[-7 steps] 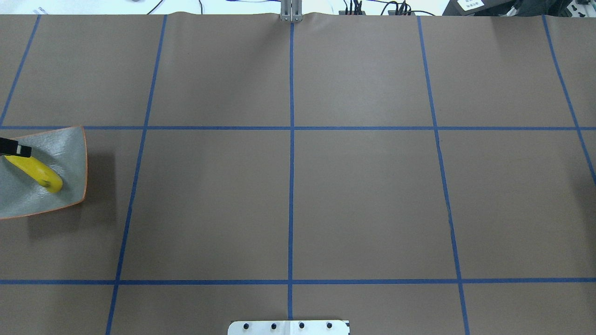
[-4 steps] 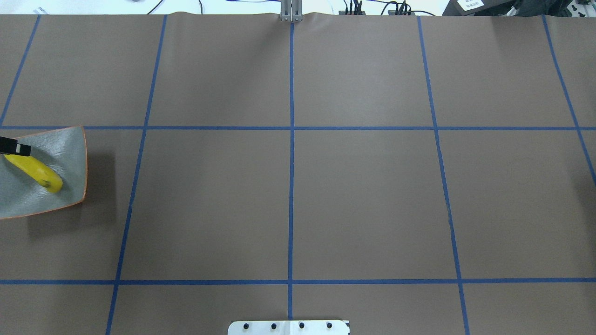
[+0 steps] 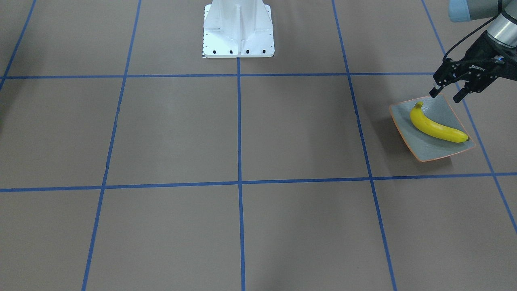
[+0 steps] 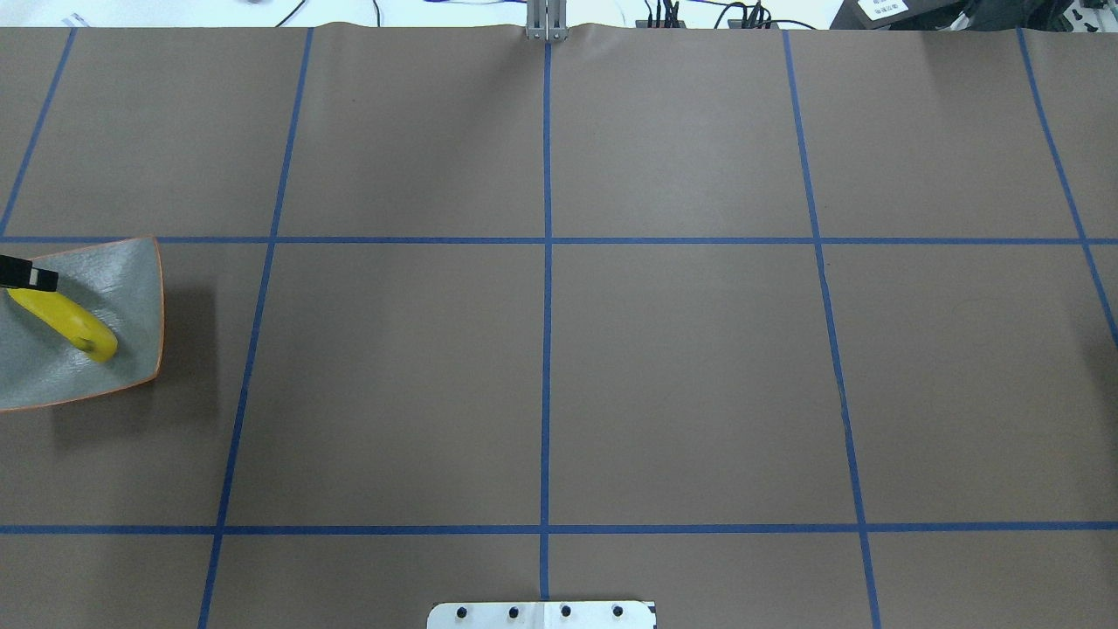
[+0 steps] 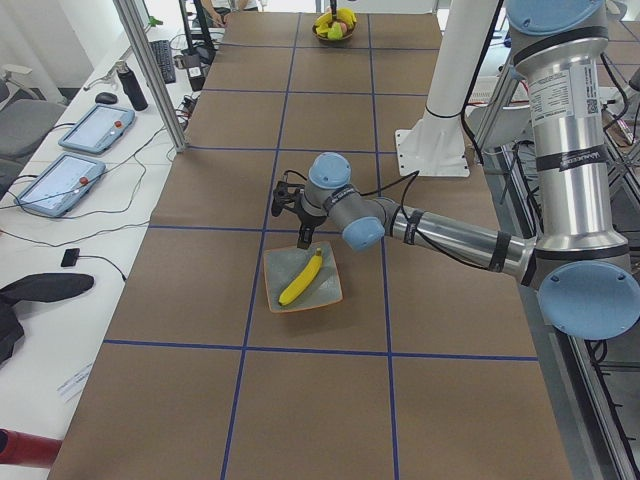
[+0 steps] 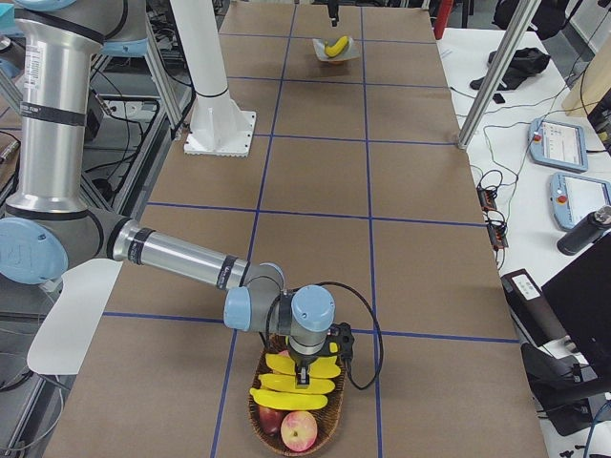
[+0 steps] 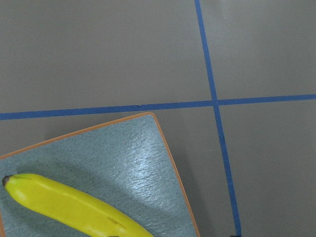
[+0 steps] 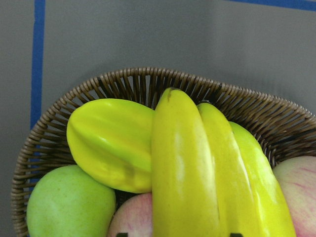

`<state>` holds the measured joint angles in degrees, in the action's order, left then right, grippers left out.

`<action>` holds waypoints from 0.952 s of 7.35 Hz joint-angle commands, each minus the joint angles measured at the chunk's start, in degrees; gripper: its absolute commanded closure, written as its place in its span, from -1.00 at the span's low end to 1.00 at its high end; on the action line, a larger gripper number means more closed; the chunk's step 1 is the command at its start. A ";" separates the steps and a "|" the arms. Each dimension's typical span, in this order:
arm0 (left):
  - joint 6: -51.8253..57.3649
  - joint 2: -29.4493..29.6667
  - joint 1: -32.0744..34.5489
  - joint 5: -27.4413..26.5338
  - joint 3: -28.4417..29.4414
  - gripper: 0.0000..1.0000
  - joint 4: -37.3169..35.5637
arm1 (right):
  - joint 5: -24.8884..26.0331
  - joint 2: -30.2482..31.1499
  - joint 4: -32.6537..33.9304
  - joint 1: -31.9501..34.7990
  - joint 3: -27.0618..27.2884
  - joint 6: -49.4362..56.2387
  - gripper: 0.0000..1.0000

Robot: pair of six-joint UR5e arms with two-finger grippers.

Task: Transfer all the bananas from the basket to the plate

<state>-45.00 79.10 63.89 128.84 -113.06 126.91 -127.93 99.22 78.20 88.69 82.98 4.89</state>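
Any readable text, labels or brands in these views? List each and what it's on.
Nothing can be quoted with confidence.
On the left tool: white brand lettering on its body, too blurred to read.
On a white label, top right of the overhead view: print too small to read.
On a sticker on the left arm: too small to read.
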 commanded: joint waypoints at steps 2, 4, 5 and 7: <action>0.00 0.00 0.00 0.09 -0.05 -0.61 0.00 | 0.05 -1.22 0.11 -0.01 -0.27 2.21 1.00; -0.09 0.09 0.00 0.09 -0.05 -0.61 0.00 | -0.65 -1.66 0.28 0.17 0.51 3.54 1.00; -0.09 0.18 0.00 0.09 -0.05 -0.62 0.00 | -0.92 -2.01 0.72 1.48 1.74 4.15 1.00; -2.53 0.53 -0.17 0.09 -0.14 -0.65 0.17 | -1.53 -2.10 11.47 2.80 9.44 7.91 1.00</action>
<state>-45.72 79.39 63.82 128.93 -113.17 126.96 -129.17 97.28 83.01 90.59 87.79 10.05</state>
